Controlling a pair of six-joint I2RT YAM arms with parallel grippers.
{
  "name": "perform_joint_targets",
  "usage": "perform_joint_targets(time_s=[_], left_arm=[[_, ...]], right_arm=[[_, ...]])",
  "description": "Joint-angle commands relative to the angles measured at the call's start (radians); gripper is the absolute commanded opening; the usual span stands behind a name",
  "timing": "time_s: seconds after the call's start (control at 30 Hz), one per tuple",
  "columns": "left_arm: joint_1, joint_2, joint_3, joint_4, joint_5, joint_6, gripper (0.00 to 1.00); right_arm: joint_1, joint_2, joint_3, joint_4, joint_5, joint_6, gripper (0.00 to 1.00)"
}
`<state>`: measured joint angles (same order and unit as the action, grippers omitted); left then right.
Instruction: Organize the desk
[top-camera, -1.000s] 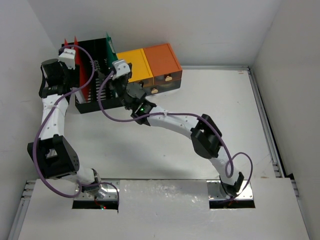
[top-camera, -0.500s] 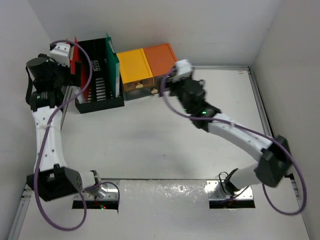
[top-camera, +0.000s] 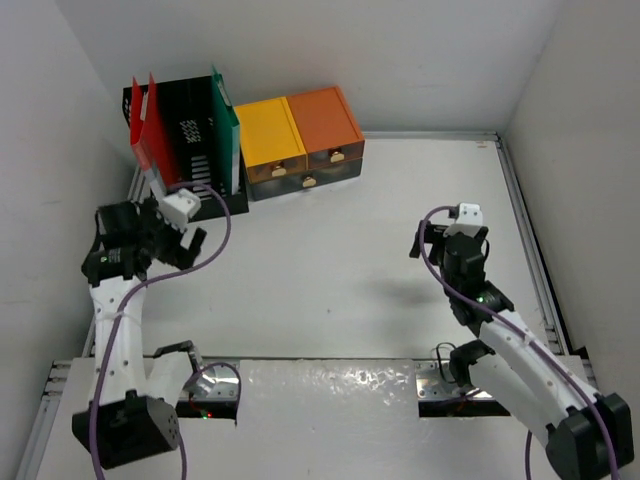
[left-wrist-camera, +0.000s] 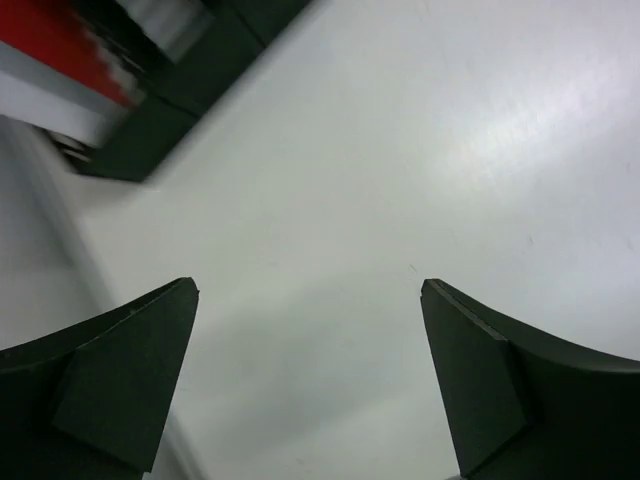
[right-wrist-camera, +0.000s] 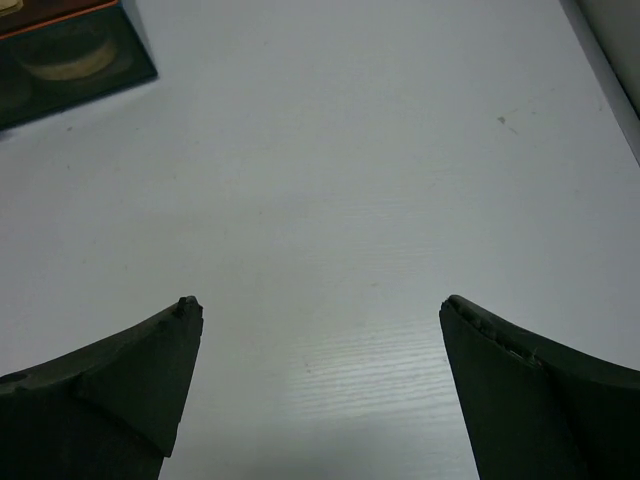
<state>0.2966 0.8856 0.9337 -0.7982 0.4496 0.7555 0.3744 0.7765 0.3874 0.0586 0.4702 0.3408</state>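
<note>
The desk (top-camera: 330, 260) is a white tabletop with a thin metal rim. My left gripper (top-camera: 194, 238) hovers over it just in front of the black file rack (top-camera: 192, 150). In the left wrist view this gripper (left-wrist-camera: 310, 300) is open and empty, with the rack's corner (left-wrist-camera: 170, 90) at the top left. My right gripper (top-camera: 440, 236) is over the desk's right middle. In the right wrist view it (right-wrist-camera: 315, 312) is open and empty above bare desk (right-wrist-camera: 350, 180).
The rack holds red folders (top-camera: 150, 135) and a green folder (top-camera: 226, 125) at the back left. A yellow drawer box (top-camera: 268, 135) and an orange drawer box (top-camera: 325, 120) stand beside it against the back wall. White walls close in on the left, back and right.
Both arms have pulled back toward the near side. The left gripper left the rack's left end. The right gripper swung from the rack and drawers to the right middle.
</note>
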Motion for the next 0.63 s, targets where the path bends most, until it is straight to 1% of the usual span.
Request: perform_joint_targets(time_s=[0.0, 0.07, 0.1, 0.13, 0.17, 0.23, 0.33, 0.47, 0.6], left_arm=[[0.01, -0.025, -0.129, -0.02, 0.024, 0.102, 0.95], [0.01, -0.039, -0.182, 0.016, 0.021, 0.079, 0.95], [0.01, -0.046, -0.228, 0.058, 0.02, 0.062, 0.95], [0.01, -0.048, -0.249, 0.083, 0.018, 0.047, 0.95], [0.01, -0.05, -0.266, 0.106, 0.017, 0.015, 0.96], [0.01, -0.05, -0.305, 0.166, 0.0, 0.004, 0.96], [0.01, -0.047, -0.332, 0.255, -0.063, -0.071, 0.96], [0.01, -0.031, -0.349, 0.31, -0.058, -0.088, 0.96], [0.01, -0.025, -0.381, 0.333, -0.054, -0.087, 0.96]], right_arm=[[-0.002, -0.052, -0.07, 0.01, 0.07, 0.012, 0.99], [-0.002, -0.057, -0.102, 0.006, 0.102, 0.055, 0.99], [-0.003, -0.054, -0.107, -0.006, 0.123, 0.16, 0.99], [-0.003, -0.043, -0.107, -0.044, 0.154, 0.199, 0.99], [-0.002, -0.036, -0.104, -0.064, 0.148, 0.255, 0.99], [-0.003, -0.016, -0.097, -0.164, 0.134, 0.285, 0.99], [-0.003, -0.006, -0.131, -0.206, 0.134, 0.29, 0.99], [-0.002, -0.029, -0.176, -0.201, 0.128, 0.236, 0.99], [-0.002, -0.091, -0.226, -0.132, 0.127, 0.216, 0.99]])
